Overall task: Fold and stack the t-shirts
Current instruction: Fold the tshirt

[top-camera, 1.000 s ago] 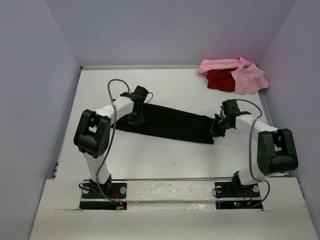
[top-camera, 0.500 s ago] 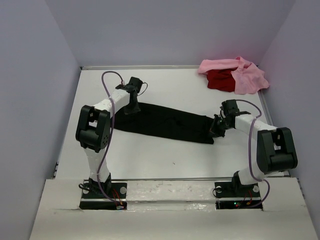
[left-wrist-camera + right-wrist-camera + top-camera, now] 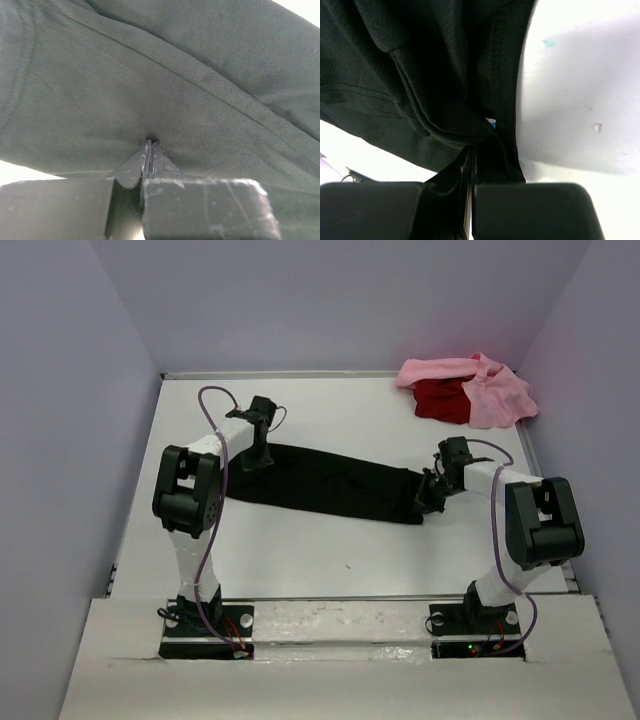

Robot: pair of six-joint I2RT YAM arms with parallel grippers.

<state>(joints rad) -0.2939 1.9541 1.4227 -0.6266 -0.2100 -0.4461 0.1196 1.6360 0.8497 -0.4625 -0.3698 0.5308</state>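
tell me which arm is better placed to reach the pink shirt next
Right, probably. The pink t-shirt lies in the far right corner, much nearer the right gripper than the left gripper. Both are shut on opposite ends of the black t-shirt, so the right would have to let go first.

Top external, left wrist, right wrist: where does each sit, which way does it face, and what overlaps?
Top external: above and behind the robot, looking down across the table; left arm and right arm whole, pink t-shirt and red t-shirt far right.
Left wrist: on the left arm, looking along the left gripper, shut on the black t-shirt.
Right wrist: on the right arm, looking along the right gripper, shut on that shirt's end.
Shared: all three show the black t-shirt; the top view shows both pinches.
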